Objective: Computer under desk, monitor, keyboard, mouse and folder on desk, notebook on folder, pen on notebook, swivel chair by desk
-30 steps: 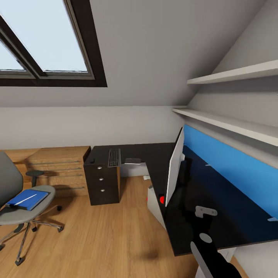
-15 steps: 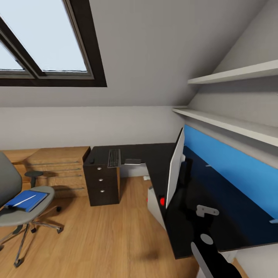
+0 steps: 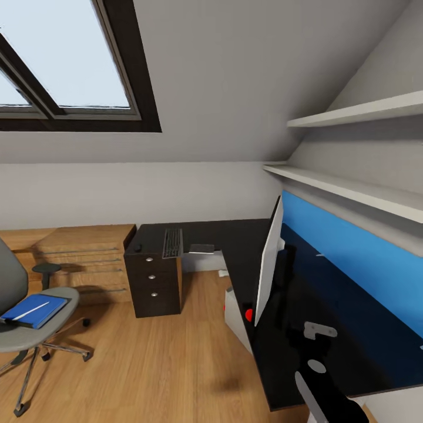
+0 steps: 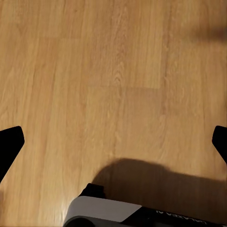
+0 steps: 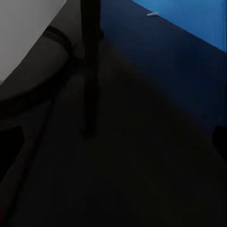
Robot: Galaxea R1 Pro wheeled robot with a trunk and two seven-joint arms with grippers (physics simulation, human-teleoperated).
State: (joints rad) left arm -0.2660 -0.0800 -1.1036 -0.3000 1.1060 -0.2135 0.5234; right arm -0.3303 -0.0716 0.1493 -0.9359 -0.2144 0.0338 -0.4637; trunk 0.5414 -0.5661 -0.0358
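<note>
room: attic bedroom, skylight [image 3: 64,59], wood floor [image 3: 147,364]
desk [image 3: 235,235]: L-shaped, black top
monitor [image 3: 267,264]: on desk, edge-on
keyboard [image 3: 173,242]: on desk, above drawers [image 3: 154,285]
chair [image 3: 29,329]: well apart from desk
pen [image 3: 30,311]: on blue folder [image 3: 36,309], chair seat
right gripper [image 5: 113,142]: fingers spread wide over desk, beside monitor stem
left gripper [image 4: 113,142]: fingers spread wide over floor

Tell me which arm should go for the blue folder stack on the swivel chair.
Left, probably. The blue stack with the pen lies on the swivel chair at the robot's left, and the left gripper hangs open over bare floor. The right arm is over the desk beside the monitor.
</note>
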